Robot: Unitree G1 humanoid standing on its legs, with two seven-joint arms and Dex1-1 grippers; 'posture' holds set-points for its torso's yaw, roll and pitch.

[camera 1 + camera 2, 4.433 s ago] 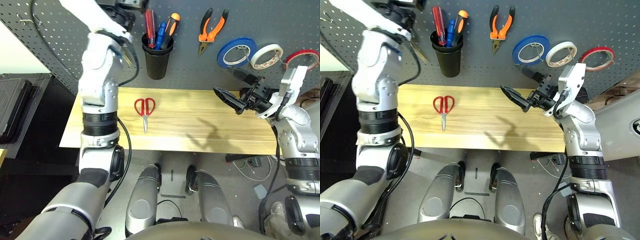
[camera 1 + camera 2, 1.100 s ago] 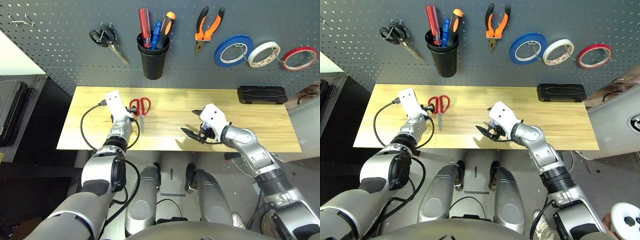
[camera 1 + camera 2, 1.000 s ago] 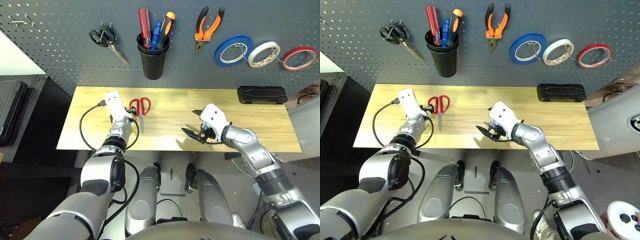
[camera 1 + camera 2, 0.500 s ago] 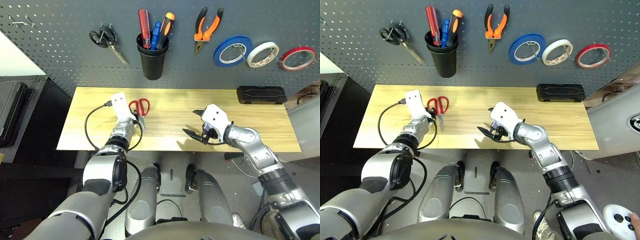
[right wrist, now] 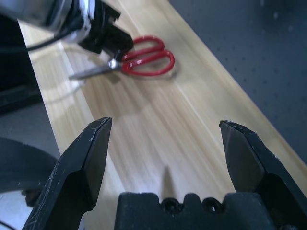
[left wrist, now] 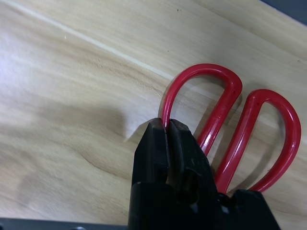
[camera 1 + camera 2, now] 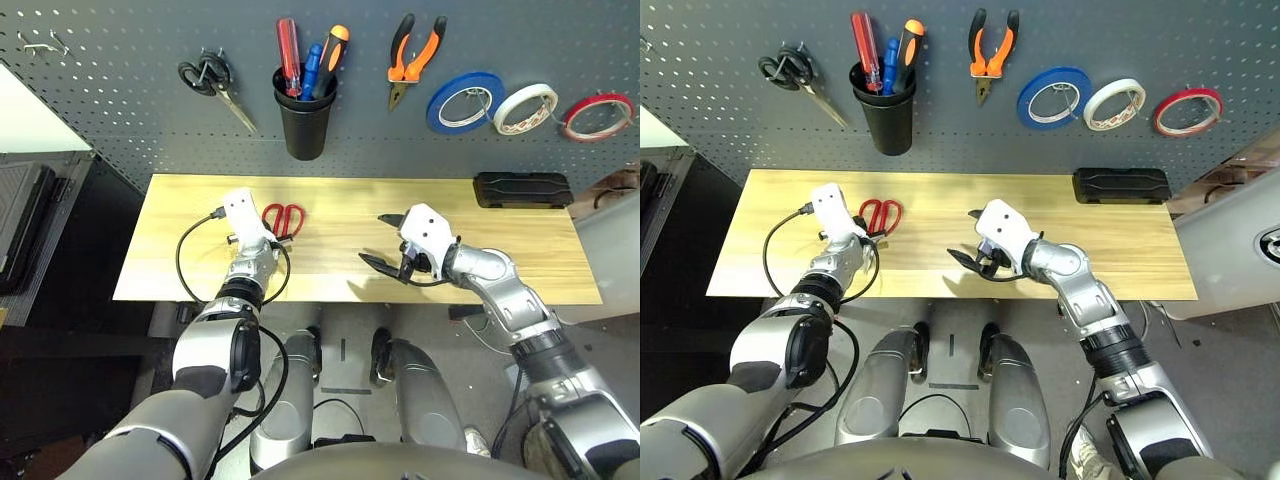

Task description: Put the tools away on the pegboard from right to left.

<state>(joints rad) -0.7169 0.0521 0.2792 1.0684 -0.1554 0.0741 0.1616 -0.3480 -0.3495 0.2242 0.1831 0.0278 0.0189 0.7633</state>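
Red-handled scissors [image 7: 282, 217] lie flat on the worktop [image 7: 340, 200], the left gripper [image 6: 168, 135] pinched thinly on one handle loop. That narrow hold may let them swing or slip when lifted. The right gripper [image 5: 163, 153] hovers nearby, fingers wide apart.

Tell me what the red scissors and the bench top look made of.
Red-handled scissors: glossy red loops, likely moulded plastic; the blades look like bare silver metal. Wooden bench: pale wood, by its grain lines and plank seams, with a smooth, slightly sheened finish.
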